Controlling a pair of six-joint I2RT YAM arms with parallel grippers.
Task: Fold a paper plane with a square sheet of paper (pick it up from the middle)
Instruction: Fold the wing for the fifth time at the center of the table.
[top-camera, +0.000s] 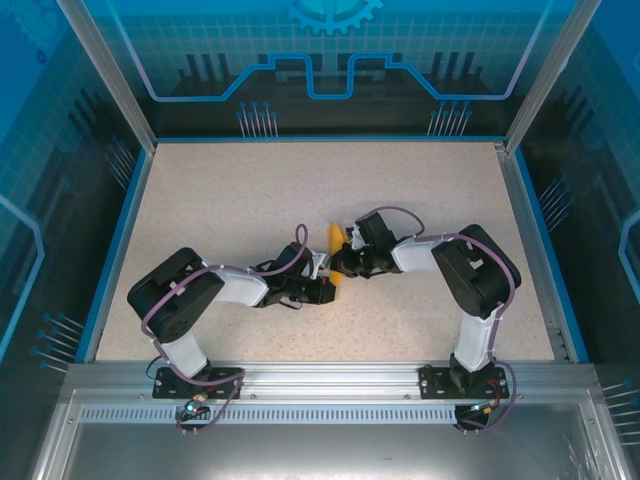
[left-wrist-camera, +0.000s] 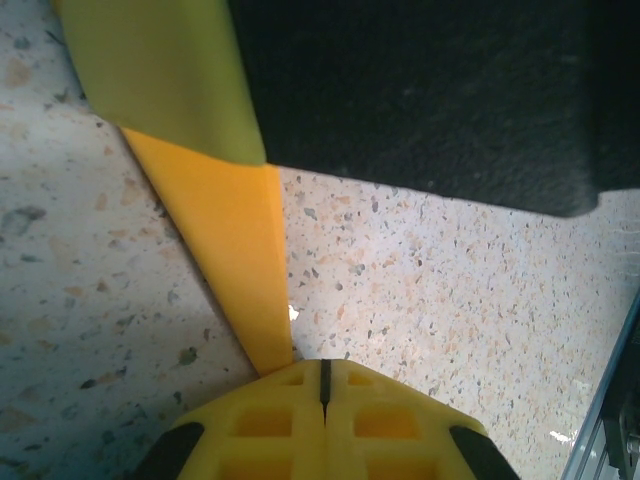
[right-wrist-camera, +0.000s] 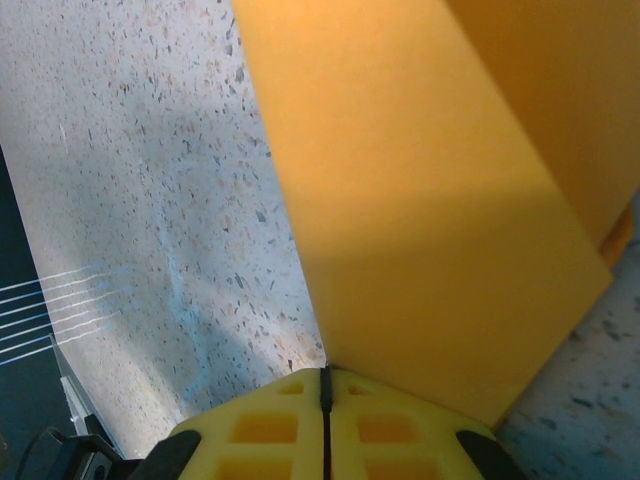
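The orange paper (top-camera: 333, 240) is clamped by the left jaws from eight o'clock and the right jaws from three, probably to steady a crease.

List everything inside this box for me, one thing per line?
orange paper: one, orange, folded, mid-table between the arm tips.
table: one, speckled beige, blue-edged.
metal rail: one, silver, near edge.
walls: translucent blue, around the table.
left arm: one, black and white, reaching to the centre.
right arm: one, the same colours, reaching to the centre.
left end effector: yellow, shut, at the paper's narrow end.
right end effector: yellow, shut, at the paper's edge.
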